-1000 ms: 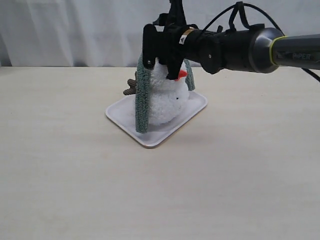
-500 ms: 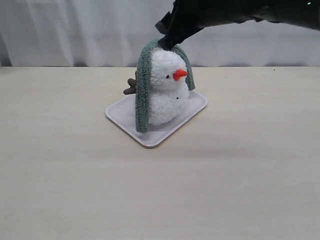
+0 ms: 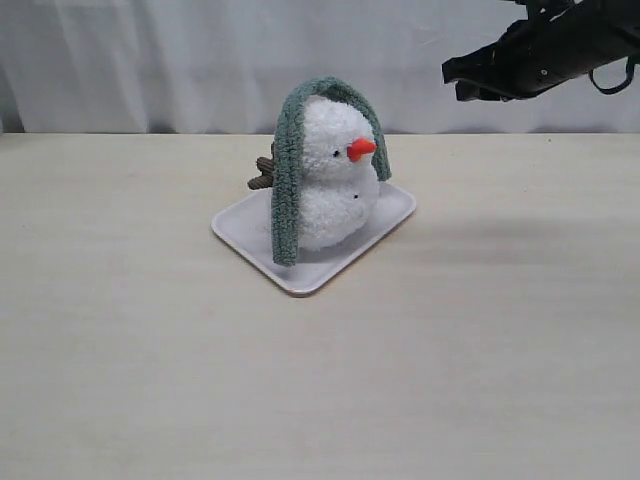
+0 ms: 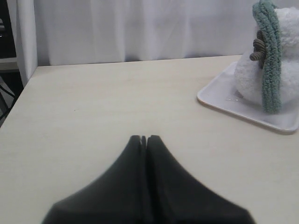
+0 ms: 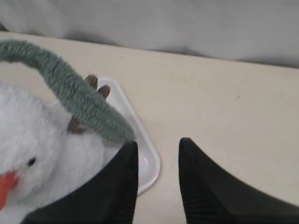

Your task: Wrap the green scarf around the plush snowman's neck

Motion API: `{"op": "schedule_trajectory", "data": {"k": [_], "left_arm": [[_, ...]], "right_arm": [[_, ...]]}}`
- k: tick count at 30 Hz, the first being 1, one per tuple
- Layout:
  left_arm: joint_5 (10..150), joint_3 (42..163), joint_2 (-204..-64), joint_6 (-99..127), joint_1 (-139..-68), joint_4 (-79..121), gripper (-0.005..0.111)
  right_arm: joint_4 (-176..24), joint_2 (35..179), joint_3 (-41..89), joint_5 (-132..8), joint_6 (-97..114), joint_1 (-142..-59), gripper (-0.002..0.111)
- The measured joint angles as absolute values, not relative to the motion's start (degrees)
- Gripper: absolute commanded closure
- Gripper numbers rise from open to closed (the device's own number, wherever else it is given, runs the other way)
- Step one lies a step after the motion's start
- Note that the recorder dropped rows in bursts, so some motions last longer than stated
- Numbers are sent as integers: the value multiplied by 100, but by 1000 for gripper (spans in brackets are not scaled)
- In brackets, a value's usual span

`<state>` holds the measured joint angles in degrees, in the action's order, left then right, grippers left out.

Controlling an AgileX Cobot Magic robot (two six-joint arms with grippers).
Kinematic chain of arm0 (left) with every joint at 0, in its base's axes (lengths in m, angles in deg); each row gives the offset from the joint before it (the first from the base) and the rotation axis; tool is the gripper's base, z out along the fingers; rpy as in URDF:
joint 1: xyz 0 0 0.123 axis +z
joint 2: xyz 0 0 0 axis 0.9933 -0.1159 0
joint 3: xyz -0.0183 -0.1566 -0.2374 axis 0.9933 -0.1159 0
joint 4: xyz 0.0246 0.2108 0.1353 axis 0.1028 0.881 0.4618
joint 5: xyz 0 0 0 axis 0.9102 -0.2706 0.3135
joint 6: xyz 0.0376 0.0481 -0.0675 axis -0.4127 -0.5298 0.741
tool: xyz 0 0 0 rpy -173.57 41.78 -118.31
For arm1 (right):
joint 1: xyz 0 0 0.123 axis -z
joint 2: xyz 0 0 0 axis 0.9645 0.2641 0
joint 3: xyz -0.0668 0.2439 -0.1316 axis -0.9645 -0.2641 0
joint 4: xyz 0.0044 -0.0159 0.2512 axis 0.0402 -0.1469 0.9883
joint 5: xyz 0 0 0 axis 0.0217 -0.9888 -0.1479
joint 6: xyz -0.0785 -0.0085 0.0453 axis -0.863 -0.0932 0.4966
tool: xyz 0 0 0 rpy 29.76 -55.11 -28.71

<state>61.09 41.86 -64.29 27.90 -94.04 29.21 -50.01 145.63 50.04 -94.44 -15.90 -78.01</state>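
Observation:
The plush snowman [image 3: 338, 190] stands upright on a white tray [image 3: 300, 270], orange nose pointing right. The green scarf [image 3: 288, 170] lies draped over the top of its head, one end hanging down its left side to the tray, the other down behind its right side. The neck crease is not wrapped. My right gripper [image 5: 159, 145] is open and empty, high up at the right of the snowman [image 5: 37, 158], seen as a dark arm end [image 3: 480, 75]. My left gripper [image 4: 144, 138] is shut and empty, high over the table, well away from the scarf [image 4: 270, 60].
A brown twig arm [image 3: 263, 175] sticks out behind the snowman. The tray rim [image 5: 148, 154] shows between my right fingers in the right wrist view. A white curtain [image 3: 150, 60] backs the beige table [image 3: 320, 380]. The table's left edge [image 4: 21, 88] shows in the left wrist view.
My right arm has let go of the scarf on the snowman's head and pulled away to the right. The scarf stays draped over the head.

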Motion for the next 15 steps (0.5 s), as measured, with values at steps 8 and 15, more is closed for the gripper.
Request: {"op": "schedule_trajectory", "data": {"k": [8,15], "left_arm": [[6109,4186,-6429,2790,-9404,2921,107],[6109,4186,-6429,2790,-9404,2921,107]], "right_arm": [[-4329,15686,6123,-10039,-2200,-7615,80],[-3499,16187,6297,-10883,-4102,-7615,63]]}}
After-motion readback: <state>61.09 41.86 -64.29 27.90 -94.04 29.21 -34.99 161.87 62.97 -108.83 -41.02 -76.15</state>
